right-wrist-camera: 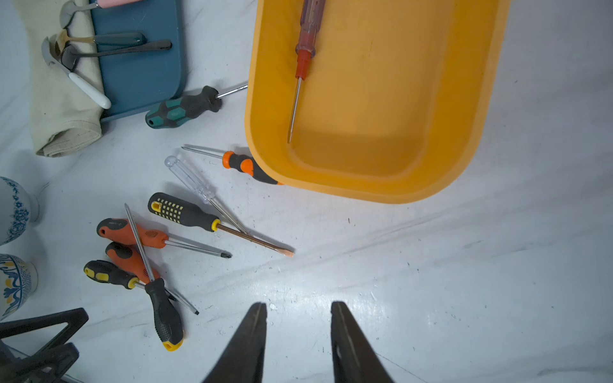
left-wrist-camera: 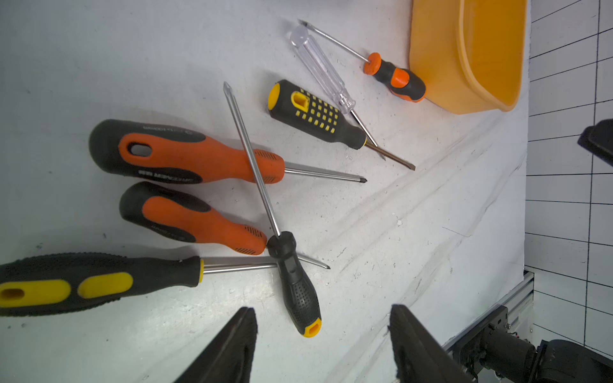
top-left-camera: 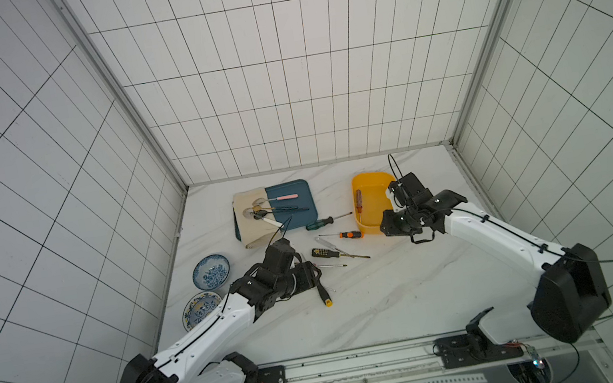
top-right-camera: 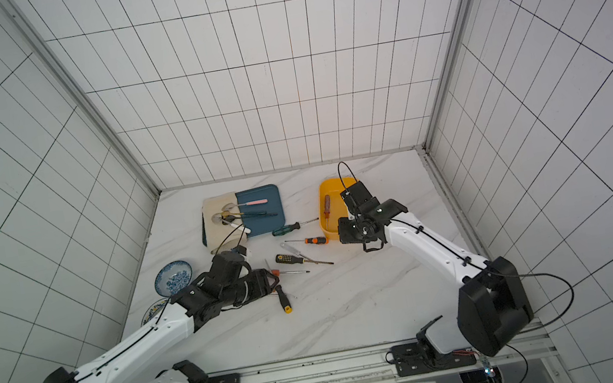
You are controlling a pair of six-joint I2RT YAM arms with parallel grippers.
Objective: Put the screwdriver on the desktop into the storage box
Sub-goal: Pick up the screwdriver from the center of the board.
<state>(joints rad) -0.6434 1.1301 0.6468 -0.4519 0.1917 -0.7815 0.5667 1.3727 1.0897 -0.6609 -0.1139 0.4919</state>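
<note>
Screwdrivers number nine in all, and by the look of it the job is only just begun: only the red screwdriver (right-wrist-camera: 303, 49) lies inside the storage box (right-wrist-camera: 398, 99), along one long wall on the bare floor. The other eight lie on the desktop (right-wrist-camera: 431, 265). The green screwdriver (right-wrist-camera: 184, 107) points its tip at the box wall, and the small orange screwdriver (right-wrist-camera: 247, 165) rests with its handle end against the box. Near them the clear screwdriver (right-wrist-camera: 192, 180) crosses the shaft of the studded black screwdriver (right-wrist-camera: 182, 212). Farther from the box four are heaped together: two big orange screwdrivers (left-wrist-camera: 185, 154), a thick black and yellow screwdriver (left-wrist-camera: 99, 285), and the slim black screwdriver (left-wrist-camera: 297, 288) lying across their shafts. The left claw (left-wrist-camera: 322, 308) hangs over this heap with its jaws apart, the yellow end of the slim black handle just between the tips, nothing clamped; this one seems the next pick, though being on top of the others it may drag them. The right claw (right-wrist-camera: 298, 305) hovers over bare desktop by the near end of the box, jaws apart and empty.
</note>
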